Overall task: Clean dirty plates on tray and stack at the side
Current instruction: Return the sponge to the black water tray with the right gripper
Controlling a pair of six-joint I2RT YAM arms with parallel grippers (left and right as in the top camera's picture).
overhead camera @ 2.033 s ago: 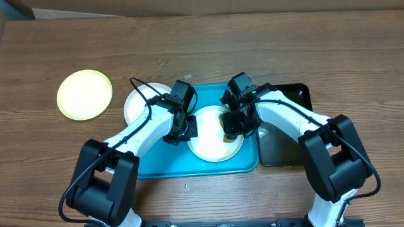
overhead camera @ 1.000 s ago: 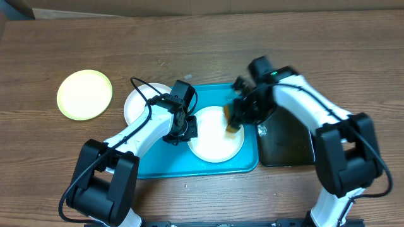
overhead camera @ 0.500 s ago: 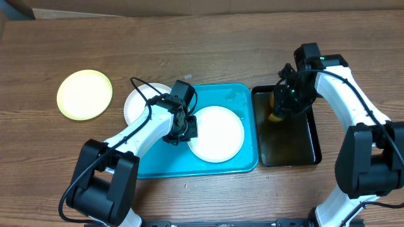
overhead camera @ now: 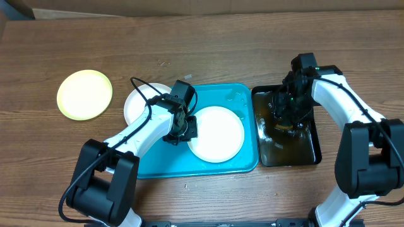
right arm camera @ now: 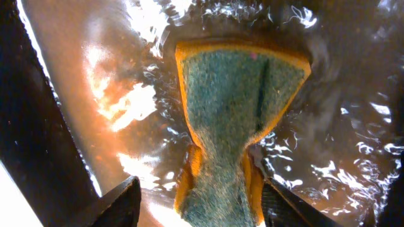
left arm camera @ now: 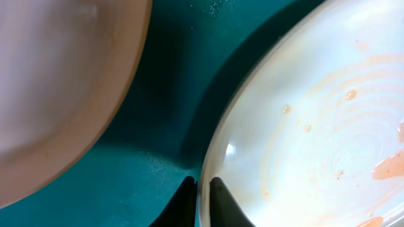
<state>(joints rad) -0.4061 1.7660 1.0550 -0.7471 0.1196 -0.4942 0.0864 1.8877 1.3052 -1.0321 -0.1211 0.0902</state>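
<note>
From above, my left claw sits at the left rim of a round white plate that lies in the large turquoise rectangular plastic tray. From there my own arm hides how the fingers stand. My left wrist view settles it: the two dark fingertips are pressed nearly together, pinching that plate's rim between them. The same close view shows thin red-orange smears on the plate to the right of the claw; from above it looks plain white.

A second white plate lies to the left of this claw, at the tray's far-left corner. The wrist view shows bare tray floor between the two plates. Only the overhead view takes in the pale yellow-green plate, well off to the left on the brown wooden surface.

My right claw is down in the black rectangular tub, just right of the tray, and from above its fingers are lost against the dark. The right wrist view shows them spread wide over rippling water. An orange-edged green sponge lies between and ahead of them, narrowed to a waist near the claw. Whether my right finger touches its edge I cannot tell.
</note>
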